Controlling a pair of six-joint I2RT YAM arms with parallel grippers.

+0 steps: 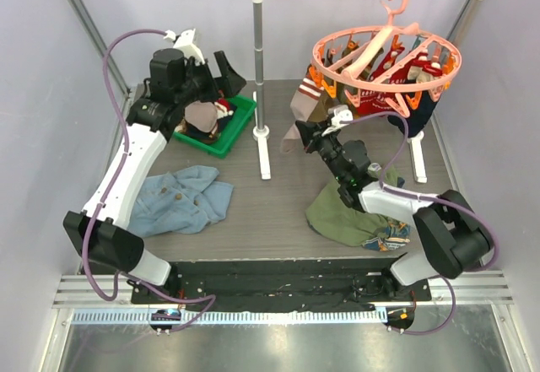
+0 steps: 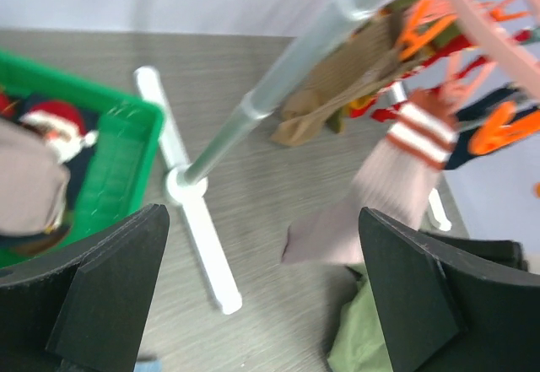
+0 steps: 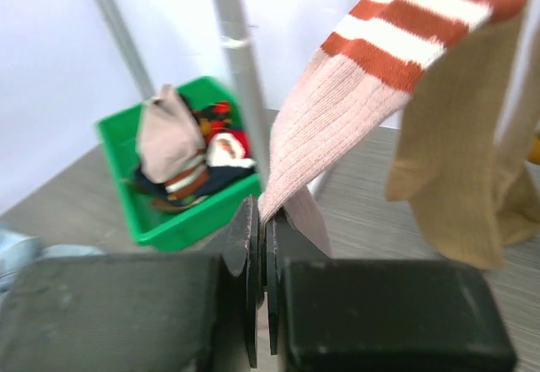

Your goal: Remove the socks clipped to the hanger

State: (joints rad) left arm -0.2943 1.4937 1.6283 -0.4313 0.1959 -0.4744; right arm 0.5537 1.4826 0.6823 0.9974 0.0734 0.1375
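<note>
Your right gripper (image 3: 261,220) is pressed together on the toe end of the pinkish, rust-striped sock (image 3: 337,119). The sock's cuff is up at the left side of the salmon clip hanger (image 1: 364,54), which hangs from the rail stand (image 1: 259,51) at the far right. A tan sock (image 3: 456,169) hangs just right of it, and more socks (image 1: 422,77) are clipped around the ring. Your left gripper (image 2: 261,279) is spread wide, holding nothing, above the green tray (image 1: 245,119) of socks at the far left.
</note>
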